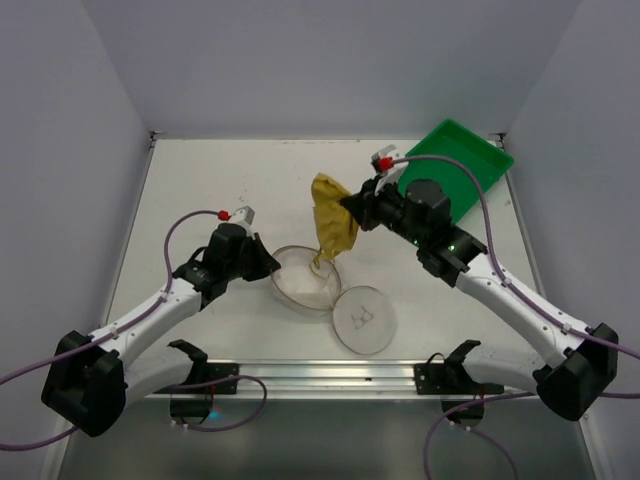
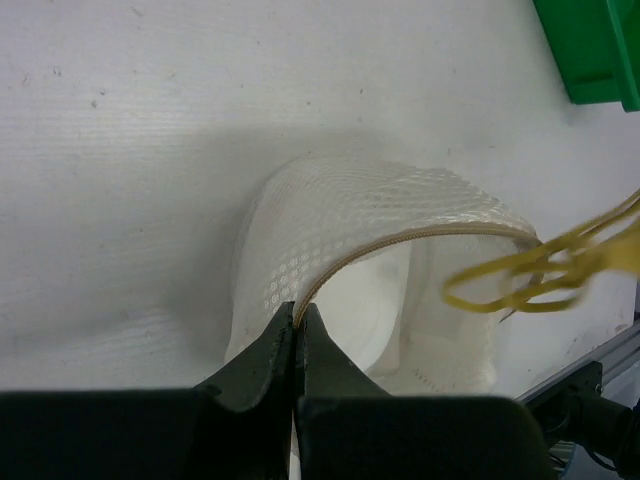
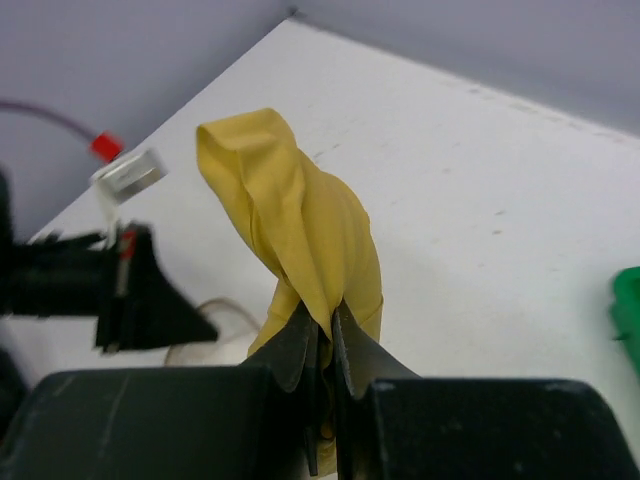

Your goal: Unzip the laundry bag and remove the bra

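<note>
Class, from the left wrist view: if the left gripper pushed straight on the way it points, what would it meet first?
The laundry bag: the left gripper is shut on its zip rim, so its mesh wall lies directly ahead. The bra dangles to one side, probably out of line.

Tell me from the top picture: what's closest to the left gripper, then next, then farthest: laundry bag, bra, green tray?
1. laundry bag, its rim pinched by the left gripper.
2. bra, hanging mid-table from the right gripper.
3. green tray, far right corner.
</note>
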